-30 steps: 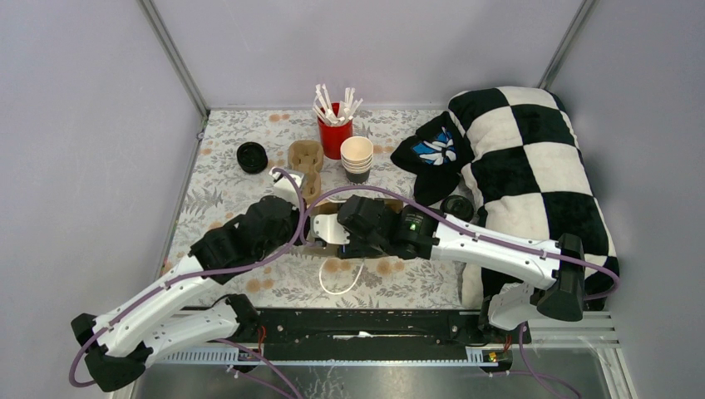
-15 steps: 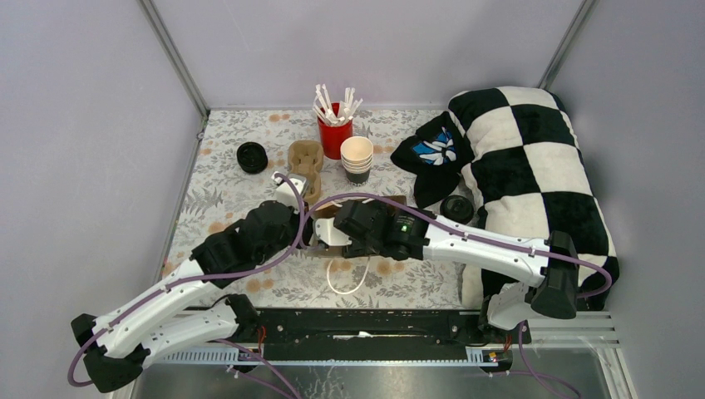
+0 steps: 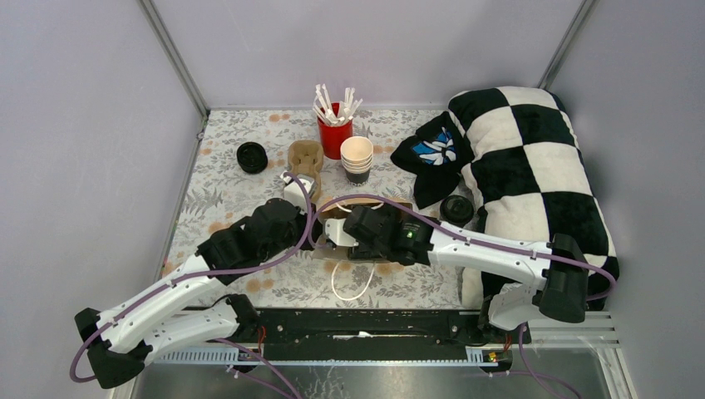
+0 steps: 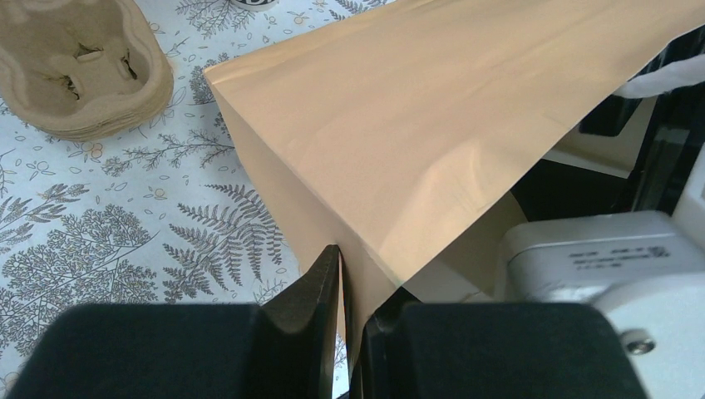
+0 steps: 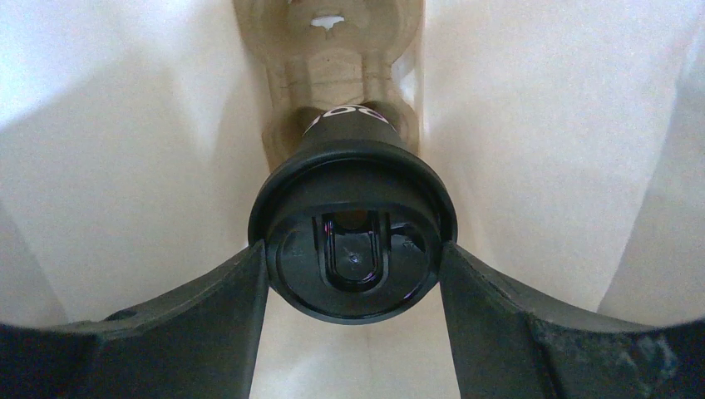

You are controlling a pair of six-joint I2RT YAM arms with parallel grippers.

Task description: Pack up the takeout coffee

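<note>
A brown paper bag [image 4: 416,108] stands upright at mid-table, its white handle [image 3: 336,281] trailing toward me. My right gripper [image 5: 353,274] reaches inside the bag [image 5: 125,166]. It is shut on a takeout coffee cup [image 5: 353,241], one finger on each side of the black lid. The cup stands over a cardboard carrier [image 5: 332,50] deep in the bag. My left gripper [image 4: 353,283] straddles the bag's left edge, its jaws parted a sliver around the paper. Another black-lidded cup [image 3: 456,208] stands by the pillow.
A stack of cardboard carriers [image 3: 305,158], a red cup of white sticks [image 3: 335,129] and a stack of lidless cream cups [image 3: 357,160] stand at the back. A round black item [image 3: 251,156] sits back left. A checkered pillow [image 3: 532,174] and dark cloth [image 3: 432,154] fill the right side.
Both arms and the bag have shifted slightly to the right. The left jaws have parted a little on the bag's edge. The right gripper keeps its hold on the cup.
</note>
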